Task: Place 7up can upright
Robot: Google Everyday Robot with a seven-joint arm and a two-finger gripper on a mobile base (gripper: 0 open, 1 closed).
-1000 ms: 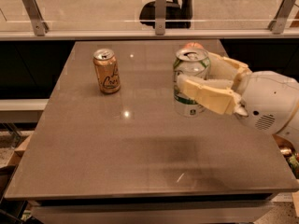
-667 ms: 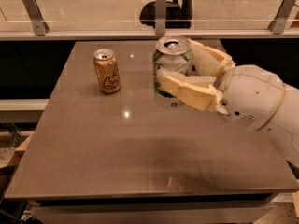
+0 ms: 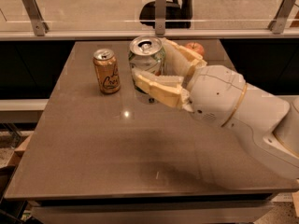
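The 7up can [image 3: 146, 59] is silver with green marks and stands upright, top facing up, over the far middle of the brown table [image 3: 93, 148]. My gripper [image 3: 153, 65] comes in from the right and is shut on the can, one cream finger [image 3: 156, 87] in front of it and the other behind. The can's base is off the table.
An orange-gold can [image 3: 107, 71] with dark script stands upright just left of the 7up can. A red apple [image 3: 195, 47] lies behind my gripper near the far edge. A glass railing with metal posts [image 3: 160, 13] runs behind the table.
My gripper has carried the 7up can leftward, closer to the orange-gold can. The arm now reaches further over the table.
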